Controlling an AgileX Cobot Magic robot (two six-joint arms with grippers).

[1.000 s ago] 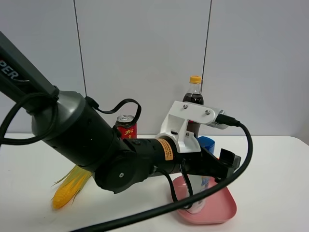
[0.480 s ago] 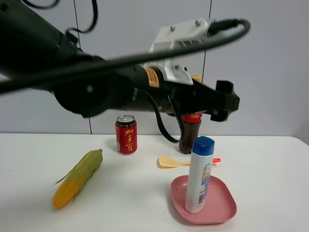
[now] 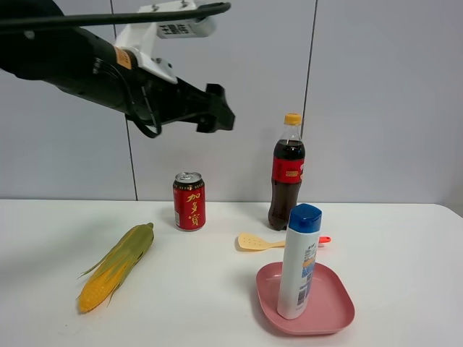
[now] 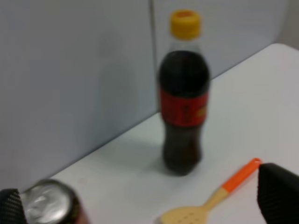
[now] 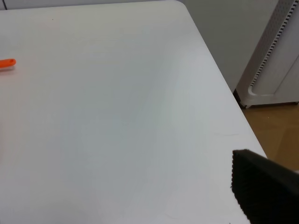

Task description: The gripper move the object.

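Observation:
The white bottle with a blue cap (image 3: 299, 264) stands upright on the pink plate (image 3: 336, 312) at the front right of the table. My left gripper (image 3: 215, 109) hangs high in the air at the upper left, far above and left of the bottle, and touches nothing. In the left wrist view the left gripper (image 4: 145, 205) is open and empty, with one fingertip (image 4: 11, 208) at each edge of the picture. The bottle does not show in either wrist view. Of my right gripper only one black finger (image 5: 261, 187) shows, over bare white table.
A cola bottle with a yellow cap (image 3: 287, 173) and a red can (image 3: 189, 200) stand at the back. A yellow spatula with an orange handle (image 3: 264, 242) lies behind the plate. An ear of corn (image 3: 116, 266) lies front left. The table's right edge (image 5: 219, 93) borders the floor.
My left gripper was around the white bottle on the plate, then rose and swung up and left, away from it. The bottle stays upright on the plate.

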